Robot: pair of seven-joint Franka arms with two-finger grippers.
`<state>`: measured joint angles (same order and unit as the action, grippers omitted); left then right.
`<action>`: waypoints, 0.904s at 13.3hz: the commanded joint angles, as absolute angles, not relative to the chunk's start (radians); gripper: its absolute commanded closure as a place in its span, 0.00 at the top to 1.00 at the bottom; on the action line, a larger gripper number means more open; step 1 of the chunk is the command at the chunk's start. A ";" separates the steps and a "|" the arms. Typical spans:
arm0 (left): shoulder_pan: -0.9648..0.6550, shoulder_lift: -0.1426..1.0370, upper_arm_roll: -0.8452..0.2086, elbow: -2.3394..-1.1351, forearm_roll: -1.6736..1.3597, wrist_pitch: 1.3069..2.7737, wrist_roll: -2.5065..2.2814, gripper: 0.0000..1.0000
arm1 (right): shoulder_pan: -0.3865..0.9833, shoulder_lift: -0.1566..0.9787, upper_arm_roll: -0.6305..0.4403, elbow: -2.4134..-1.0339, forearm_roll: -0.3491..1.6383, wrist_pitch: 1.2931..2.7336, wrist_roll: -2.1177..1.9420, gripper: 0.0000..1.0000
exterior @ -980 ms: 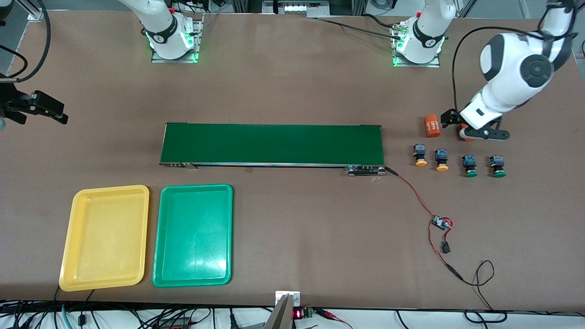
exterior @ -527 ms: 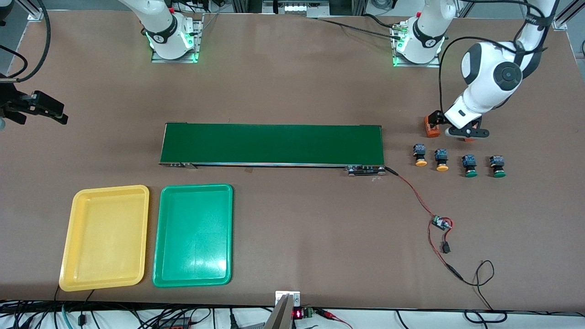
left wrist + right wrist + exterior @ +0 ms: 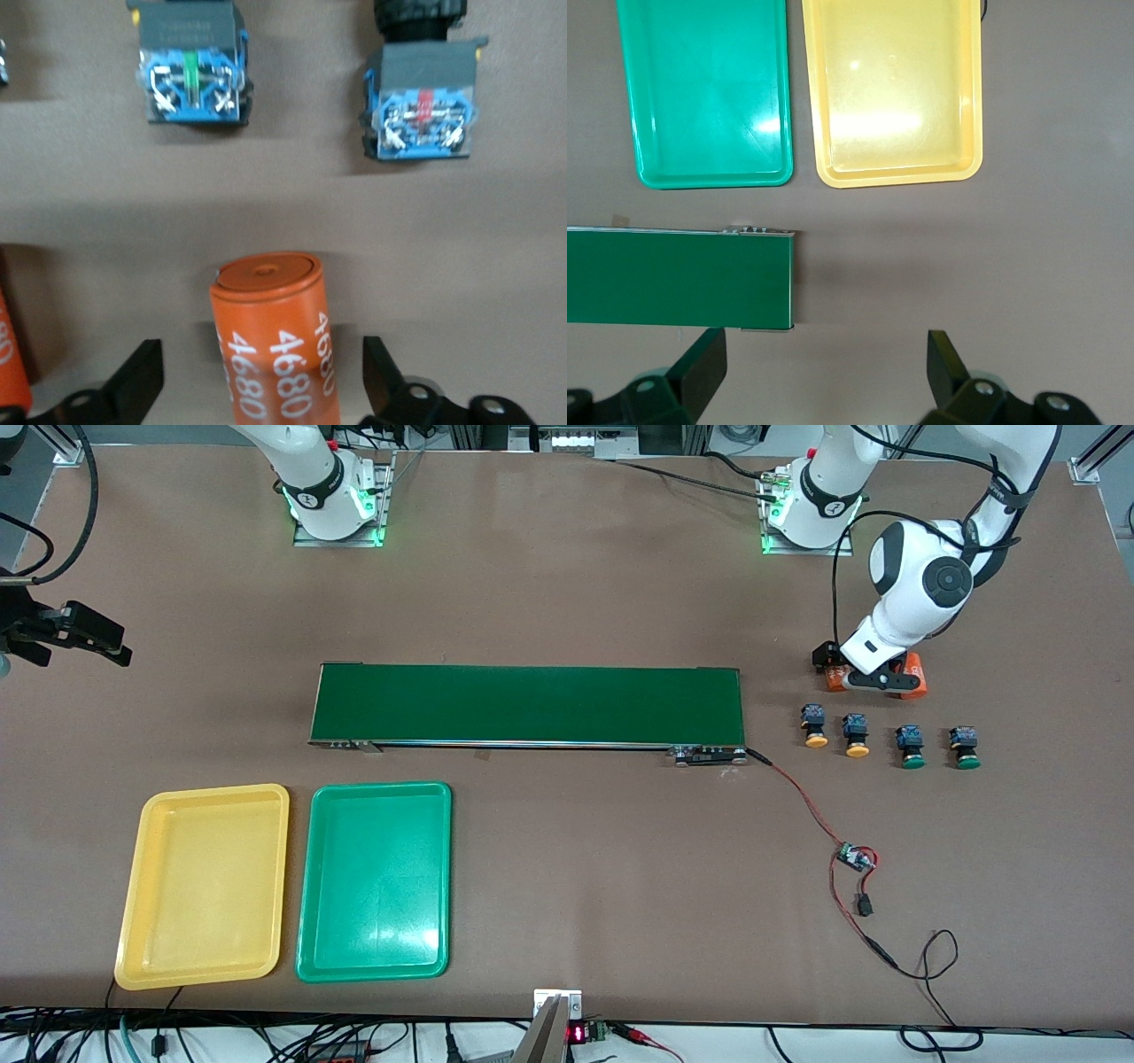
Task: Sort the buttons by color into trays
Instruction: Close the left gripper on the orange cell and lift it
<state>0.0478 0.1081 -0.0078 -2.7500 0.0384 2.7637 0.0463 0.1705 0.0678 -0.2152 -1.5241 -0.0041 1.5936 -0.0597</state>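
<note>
The left gripper [image 3: 261, 390] hangs, fingers apart, astride an orange "4680" cylinder [image 3: 275, 345] — not yet over the four round-capped push-buttons [image 3: 890, 737], rowed just nearer the camera — while the right gripper [image 3: 824, 381] waits, fingers apart, over bare table off the end of the dark-green conveyor belt [image 3: 527, 704].
</note>
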 commanded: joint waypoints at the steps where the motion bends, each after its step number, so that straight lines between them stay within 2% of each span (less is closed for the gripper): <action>1: 0.061 0.089 -0.021 -2.769 0.057 2.775 0.017 0.61 | 0.169 0.051 -0.210 -1.537 -0.003 1.598 -0.055 1.00; 2: 0.061 0.089 -0.021 -2.767 0.057 2.775 0.014 0.42 | 0.169 0.051 -0.210 -1.537 -0.003 1.600 -0.055 1.00; 3: 0.060 0.089 -0.021 -2.766 0.057 2.773 0.011 0.32 | 0.169 0.051 -0.210 -1.537 -0.003 1.598 -0.055 1.00; 6: 0.060 0.060 -0.026 -2.747 0.057 2.770 0.017 0.17 | 0.169 0.051 -0.210 -1.537 -0.003 1.600 -0.055 1.00; 9: 0.060 0.038 -0.026 -2.680 0.057 2.738 0.026 0.14 | 0.169 0.051 -0.210 -1.537 -0.003 1.598 -0.055 1.00; 12: 0.052 0.008 -0.028 -2.545 0.057 2.524 0.038 0.14 | 0.169 0.051 -0.210 -1.537 -0.003 1.603 -0.055 1.00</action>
<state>0.0480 0.0498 -0.0162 -2.6353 0.0384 2.6761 0.0329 0.1704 0.0678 -0.2152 -1.5240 -0.0041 1.5943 -0.0597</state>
